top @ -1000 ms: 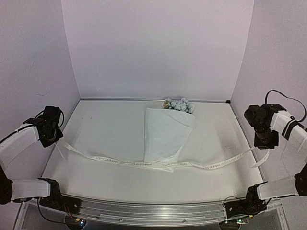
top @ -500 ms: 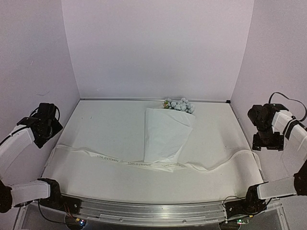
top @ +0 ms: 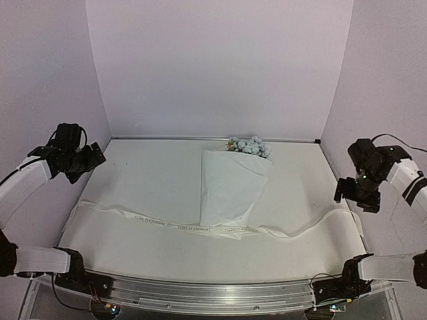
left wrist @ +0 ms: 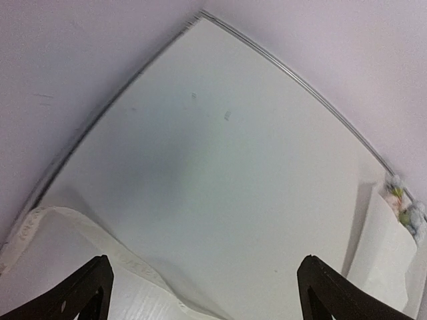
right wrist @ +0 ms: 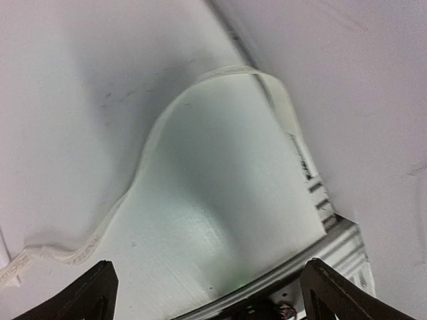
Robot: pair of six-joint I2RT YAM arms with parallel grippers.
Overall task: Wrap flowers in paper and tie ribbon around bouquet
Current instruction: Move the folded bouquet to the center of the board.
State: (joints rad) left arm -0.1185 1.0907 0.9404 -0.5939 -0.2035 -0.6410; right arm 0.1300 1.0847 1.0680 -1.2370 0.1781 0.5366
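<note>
Overhead, with the far wall taken as 12 o'clock, the left gripper (top: 93, 161) hangs over the table (top: 153, 173) at about 9 o'clock, its jaws spread wide and holding nothing. Its wrist view shows bare tabletop and part of the ribbon between the two dark fingertips (left wrist: 88, 293). Just toward 5 o'clock of it lies the left end of the ribbon (top: 160, 221), a narrow cream strip with small print along it, flat on the surface and apart from the gripper. From there the ribbon runs rightward across the near half of the table, sagging toward 6 o'clock as it reaches the middle.

Near the centre lies the bouquet (top: 233, 177). It is the white paper (top: 223, 200) folded into a cone around the flowers (top: 248, 145), whose pale blue and white blooms stick out of the wide end at 12 o'clock, close to the far wall. The cone's narrow end points to 6 o'clock and meets the ribbon there; whether the strip passes beneath it I cannot tell.

Right of the bouquet the ribbon rises in a slack arch toward 3 o'clock, then bends down over the right edge at about 4 o'clock. The right gripper (top: 355, 198) hovers above that arch at 3 o'clock, jaws likewise wide apart and empty, with the ribbon lying loose on the table below.
</note>
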